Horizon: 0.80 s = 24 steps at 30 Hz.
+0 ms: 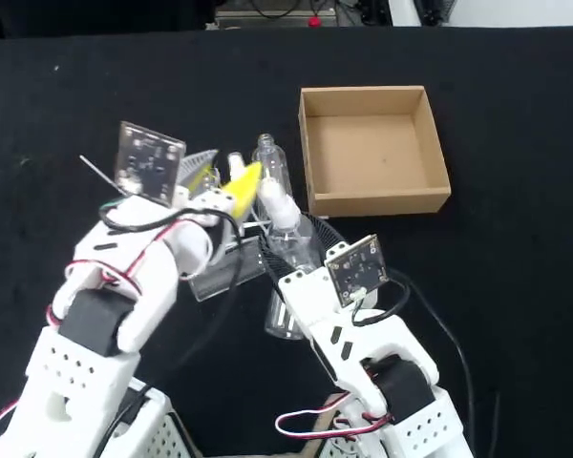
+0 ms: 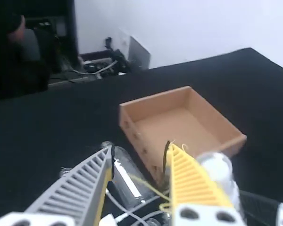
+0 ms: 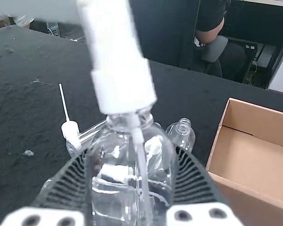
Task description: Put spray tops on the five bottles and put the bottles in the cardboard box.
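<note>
While a topped bottle (image 3: 125, 146) is clamped by the right gripper (image 3: 132, 176), the left gripper (image 2: 140, 154) is spread apart nearby.

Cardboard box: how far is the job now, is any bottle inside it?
Done: nothing boxed, the cardboard box is empty. In hand: the right gripper clamps a bottle with a spray top on its neck. Left to do: an uncapped bottle and a loose spray top wait nearby.
</note>
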Each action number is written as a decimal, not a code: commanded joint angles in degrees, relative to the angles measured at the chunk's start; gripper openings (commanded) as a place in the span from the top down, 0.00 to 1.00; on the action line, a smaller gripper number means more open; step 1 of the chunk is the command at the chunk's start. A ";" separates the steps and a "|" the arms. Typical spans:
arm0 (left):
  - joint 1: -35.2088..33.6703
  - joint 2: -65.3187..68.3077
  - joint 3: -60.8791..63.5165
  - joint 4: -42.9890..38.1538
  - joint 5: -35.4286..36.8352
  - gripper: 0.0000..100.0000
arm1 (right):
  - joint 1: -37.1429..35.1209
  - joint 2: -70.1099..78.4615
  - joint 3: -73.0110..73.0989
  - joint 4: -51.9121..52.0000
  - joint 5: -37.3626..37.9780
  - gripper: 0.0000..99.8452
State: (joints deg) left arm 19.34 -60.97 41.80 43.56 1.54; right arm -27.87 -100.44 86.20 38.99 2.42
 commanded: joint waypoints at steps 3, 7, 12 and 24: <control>6.90 -0.53 -0.84 -0.26 -0.35 0.82 | -0.44 -1.01 -2.33 0.18 -0.35 0.94; 6.99 -0.62 0.66 -0.18 -0.35 0.82 | -0.44 -1.01 -2.33 0.18 -0.35 0.94; 6.11 -1.05 1.54 0.26 -0.44 0.82 | -0.35 -1.01 -2.77 0.88 -0.53 0.94; -10.59 -1.14 4.35 0.26 0.09 0.82 | 5.63 -1.01 -9.10 3.52 -4.13 0.94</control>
State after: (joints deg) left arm 13.98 -61.05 43.91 43.56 1.54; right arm -26.55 -100.44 81.01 45.41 1.19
